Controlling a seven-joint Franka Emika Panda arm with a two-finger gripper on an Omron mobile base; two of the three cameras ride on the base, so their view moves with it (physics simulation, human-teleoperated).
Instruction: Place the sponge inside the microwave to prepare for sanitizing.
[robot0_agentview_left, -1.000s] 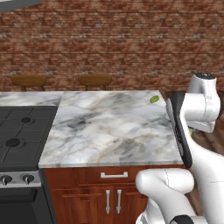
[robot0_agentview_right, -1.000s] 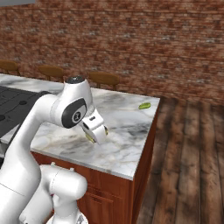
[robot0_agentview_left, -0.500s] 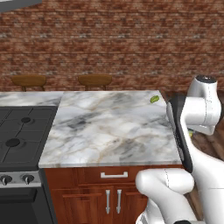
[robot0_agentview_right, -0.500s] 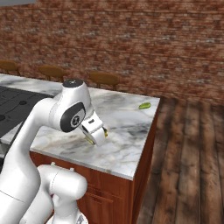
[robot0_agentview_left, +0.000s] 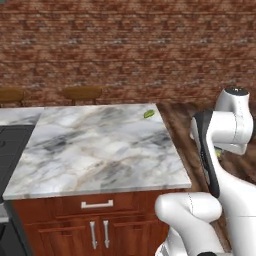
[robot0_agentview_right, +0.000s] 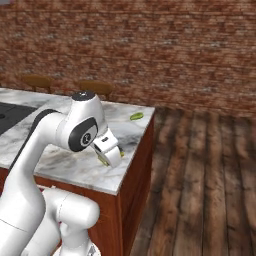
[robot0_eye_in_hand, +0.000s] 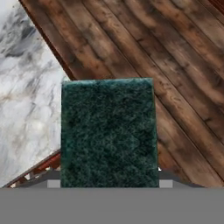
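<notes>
A dark green, rough-textured rectangular sponge (robot0_eye_in_hand: 108, 131) is seen close in the hand view, standing between the two fingers of the white arm's gripper (robot0_agentview_right: 106, 153). The jaws are set part-way closed on it, so the sponge is judged to be gripped. In the right base view a sliver of yellow-green is seen at the gripper, just over the near right corner of the white-and-grey marble countertop (robot0_agentview_right: 75, 165). In the hand view the same marble edge and the dark wooden plank floor (robot0_eye_in_hand: 175, 57) are seen beyond the sponge, so it is carried in the air above the counter's corner and rests on nothing.

The pick-up is judged to be done, and the step in hand is the carry toward the microwave. How far that carry has to go cannot be told from these pictures. A small green oval object (robot0_agentview_left: 149, 114) is seen near the far right corner of the counter, well apart from the gripper; what it is cannot be told. A black cooktop (robot0_agentview_left: 12, 145) is seen at the counter's left, and round wooden stools (robot0_agentview_left: 82, 93) are seen before the red brick wall (robot0_agentview_left: 125, 50).

For the next move, the base probably has to be driven or turned until the microwave is faced. The grip has to be kept firm meanwhile, and the sponge then has to be brought level with the cavity and released inside.
</notes>
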